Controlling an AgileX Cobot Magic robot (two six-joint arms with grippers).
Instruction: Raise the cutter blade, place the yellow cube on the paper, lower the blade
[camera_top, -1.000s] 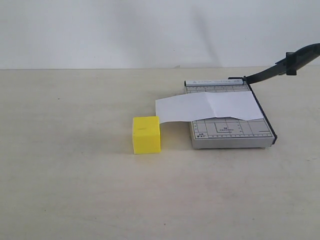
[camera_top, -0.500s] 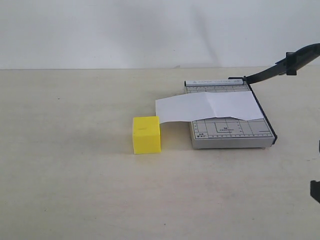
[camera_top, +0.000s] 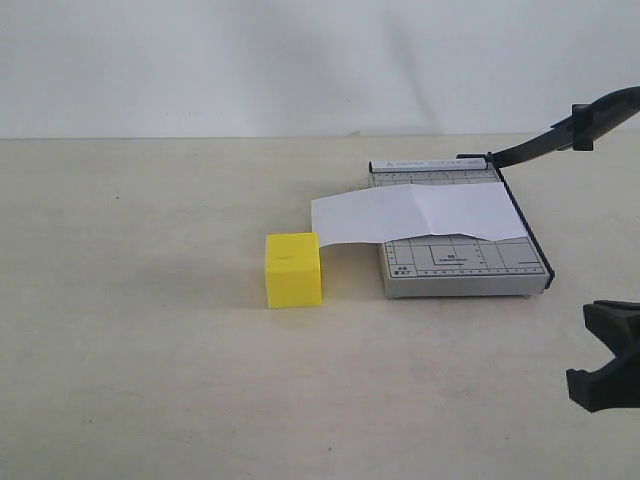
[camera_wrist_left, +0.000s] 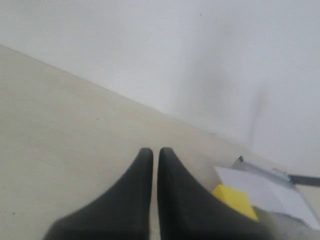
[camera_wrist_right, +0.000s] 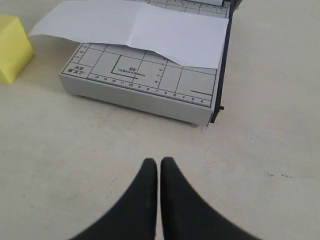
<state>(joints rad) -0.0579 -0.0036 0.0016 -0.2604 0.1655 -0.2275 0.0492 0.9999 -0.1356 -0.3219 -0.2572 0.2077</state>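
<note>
cutter blade (camera_top: 560, 135): we found it raised off the grey board (camera_top: 460, 265)
paper (camera_top: 420, 213): lay across the grey board
yellow cube (camera_top: 293, 269): stood on the tabletop (camera_top: 150, 330), just beside the paper's left end
left gripper (camera_wrist_left: 155, 152): jaws were pressed together, empty
right gripper (camera_wrist_right: 159, 162): jaws were pressed together, empty

On the surface (camera_top: 150, 350), the cutter board (camera_top: 460, 262) sits right of centre, the paper (camera_top: 420, 213) lies across its middle and overhangs its left edge, the cube (camera_top: 293, 269) stands just left of the board by that overhang, the blade (camera_top: 560, 135) slants up rightward from the board's back right corner, and the right gripper (camera_wrist_right: 159, 162) is before the board's front right corner, apart from it.
</note>
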